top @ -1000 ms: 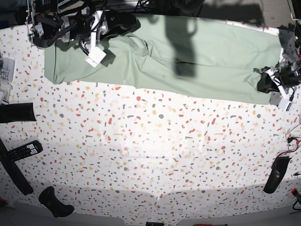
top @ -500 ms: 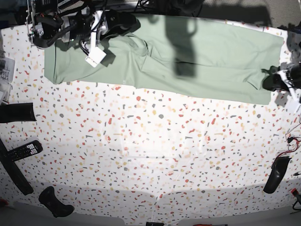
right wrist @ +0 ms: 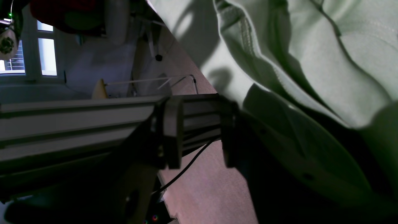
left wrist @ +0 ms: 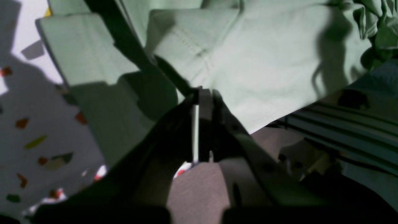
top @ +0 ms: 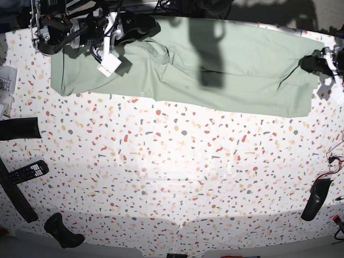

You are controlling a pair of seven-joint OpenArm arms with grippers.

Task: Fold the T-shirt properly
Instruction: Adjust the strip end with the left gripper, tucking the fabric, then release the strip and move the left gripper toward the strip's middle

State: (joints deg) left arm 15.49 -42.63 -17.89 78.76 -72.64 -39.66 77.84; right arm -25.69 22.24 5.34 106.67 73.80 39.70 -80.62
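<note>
The pale green T-shirt lies spread along the far side of the speckled table. My left gripper is at its right end. In the left wrist view the left gripper is shut, and a folded seam of the T-shirt runs right into its tips, so it looks pinched there. My right gripper hovers at the shirt's far left edge. In the right wrist view the right gripper stands open with nothing between its fingers, and the T-shirt lies bunched just beside one finger.
A white block hangs from the right arm over the shirt. A remote and dark items lie at the left edge. A black object and wires sit at the right. The table's far edge is close behind the shirt.
My left gripper has moved from the shirt's near right corner toward the far edge, still shut, and a crease now runs from it across the cloth. The right arm has not moved.
</note>
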